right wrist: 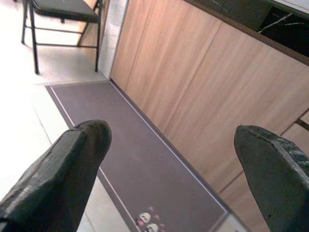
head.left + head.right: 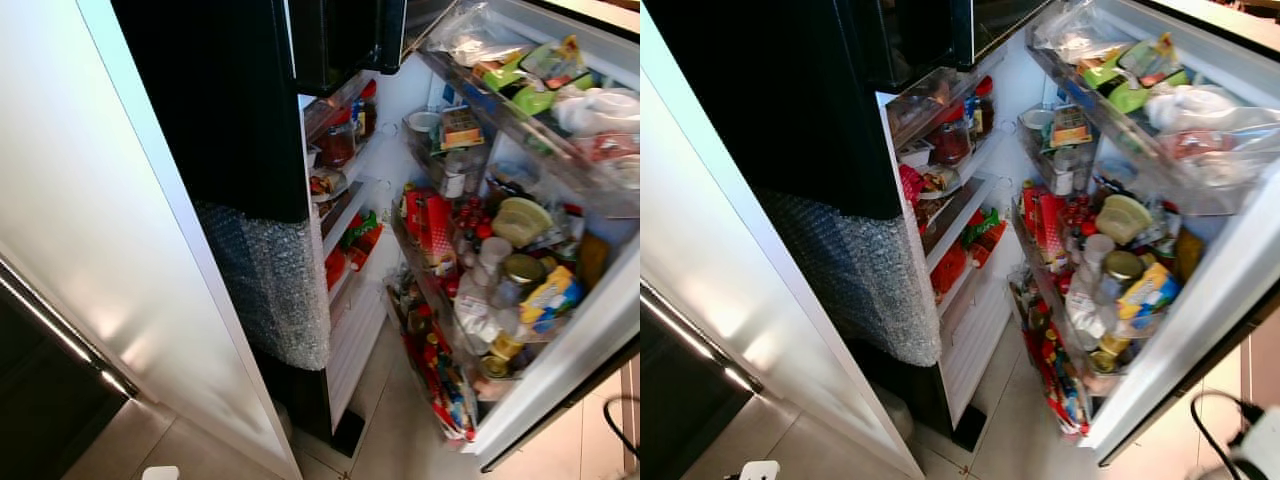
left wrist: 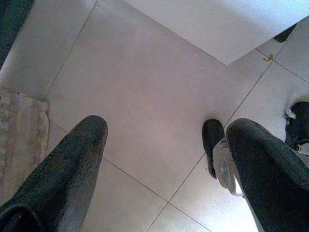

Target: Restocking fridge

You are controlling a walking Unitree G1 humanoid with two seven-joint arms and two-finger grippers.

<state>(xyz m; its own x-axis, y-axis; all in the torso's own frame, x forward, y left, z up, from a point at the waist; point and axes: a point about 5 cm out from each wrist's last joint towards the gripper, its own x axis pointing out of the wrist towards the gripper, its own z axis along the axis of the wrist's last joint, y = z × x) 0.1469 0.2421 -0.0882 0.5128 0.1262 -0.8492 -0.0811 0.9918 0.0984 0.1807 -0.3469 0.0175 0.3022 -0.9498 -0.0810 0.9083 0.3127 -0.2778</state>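
Well, fridge (image 2: 330,330) door (image 2: 560,360) open rightward

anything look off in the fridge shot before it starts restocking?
One oddity: a sheet of bubble wrap covers the lower edge of the dark left fridge door. The open right door has tightly crammed racks, with nothing visibly spilled. Both grippers hang open, holding nothing.

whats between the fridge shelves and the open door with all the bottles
A strip of tiled floor runs between the fridge shelves and the loaded door, seen from the head views.
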